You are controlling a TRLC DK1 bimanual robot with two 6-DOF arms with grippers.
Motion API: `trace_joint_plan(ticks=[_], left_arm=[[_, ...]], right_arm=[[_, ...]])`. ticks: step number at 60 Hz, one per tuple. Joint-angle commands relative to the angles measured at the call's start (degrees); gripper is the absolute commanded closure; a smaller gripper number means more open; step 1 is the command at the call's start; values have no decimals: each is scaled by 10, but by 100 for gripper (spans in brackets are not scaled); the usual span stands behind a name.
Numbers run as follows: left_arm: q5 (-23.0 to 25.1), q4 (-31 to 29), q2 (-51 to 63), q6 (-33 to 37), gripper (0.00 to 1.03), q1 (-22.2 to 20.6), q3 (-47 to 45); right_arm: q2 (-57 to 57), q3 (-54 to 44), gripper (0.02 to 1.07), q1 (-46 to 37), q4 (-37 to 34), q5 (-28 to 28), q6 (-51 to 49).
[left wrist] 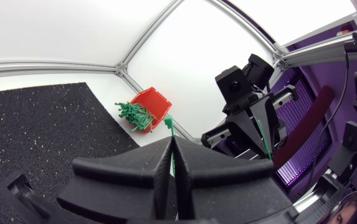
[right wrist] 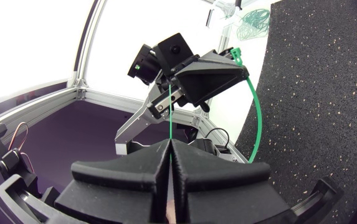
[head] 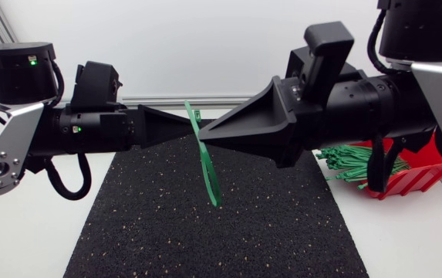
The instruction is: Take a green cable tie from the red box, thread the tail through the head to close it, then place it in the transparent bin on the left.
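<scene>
Head view has both arms meeting above the black mat (head: 205,239) that covers the middle of the white surface (head: 20,247). The left end effector (head: 183,127) comes in from the left and the right end effector (head: 207,139) from the right, their tips almost nose to nose. Held in the air between them is the green cable tie (head: 207,166), which bows downward in a curve over the mat without touching it.

Left wrist view shows the left end effector's fingers pressed together on the tie, whose head (left wrist: 167,121) pokes out just past their tips. Right wrist view shows the right end effector's fingers likewise closed tight, pinching the thin tail (right wrist: 169,109), which runs straight ahead to the opposing wedge fingers.

The red box (head: 417,176) sits at the right edge of the surface, beside the mat, with a bundle of spare ties (head: 344,164) spilling out toward the mat. The right arm's bulky wrist hangs over the box and covers much of it from above. At the far end of the mat in the right wrist view, looped green ties (right wrist: 253,22) lie in what looks like the transparent bin (right wrist: 218,17), though its walls are hard to make out.
</scene>
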Motion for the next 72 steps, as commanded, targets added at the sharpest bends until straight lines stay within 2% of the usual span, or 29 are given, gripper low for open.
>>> trace_joint_plan(ticks=[1,11,31,48,61,72], left_arm=[[-11,21,-21,-24,99,-9,-20],[-15,53,-21,-27,99,-7,-35],[-61,87,-73,-13,99,-12,-75],[-137,87,-109,41,99,-67,-96],[-161,87,-118,62,99,-77,-108],[-163,86,-131,62,99,-77,-113]], right_arm=[[10,22,101,0,-20,-9,21],[15,35,101,-2,-89,-13,42],[22,41,101,-7,-94,-10,92],[27,50,101,-6,-112,-10,95],[20,49,101,-9,-111,-10,96],[20,49,101,-12,-109,-10,96]])
